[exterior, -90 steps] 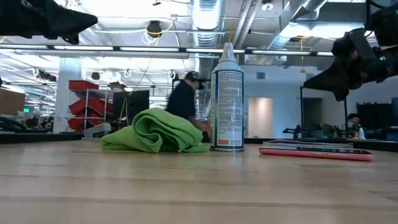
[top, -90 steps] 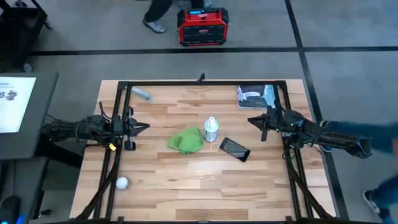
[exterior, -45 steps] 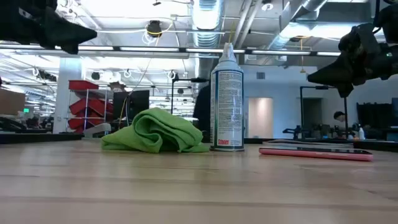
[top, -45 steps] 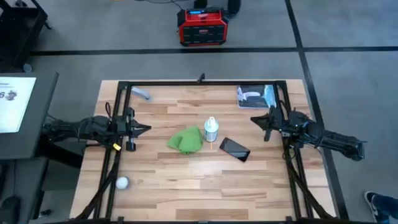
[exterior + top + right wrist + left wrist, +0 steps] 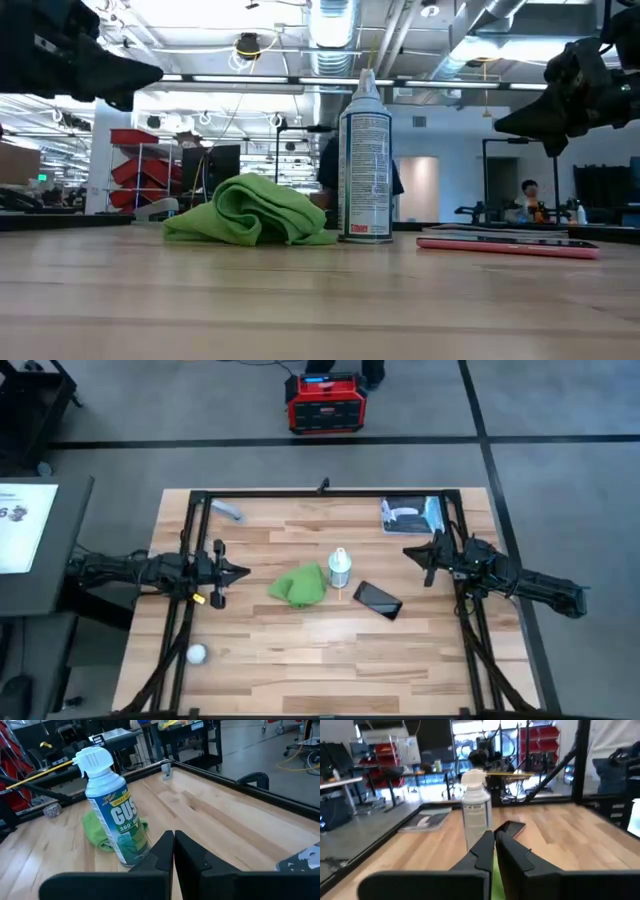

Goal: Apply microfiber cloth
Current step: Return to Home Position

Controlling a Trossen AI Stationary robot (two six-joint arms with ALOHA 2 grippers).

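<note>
The bright green microfiber cloth lies crumpled on the wooden table near its middle, resting in folds. My left gripper hovers shut above the table, left of the cloth, pointing at it. My right gripper hangs shut in the air on the right side, pointing toward the spray can. Neither gripper touches anything.
A white spray can stands upright just right of the cloth. A black phone lies flat right of the can. A blue-and-white packet lies at the far right, a grey object at the far left, a white ball at the near left.
My left gripper has moved toward the table's right, nearer the cloth, and has come down a little. It has stayed shut. The cloth, can and phone have not moved.
</note>
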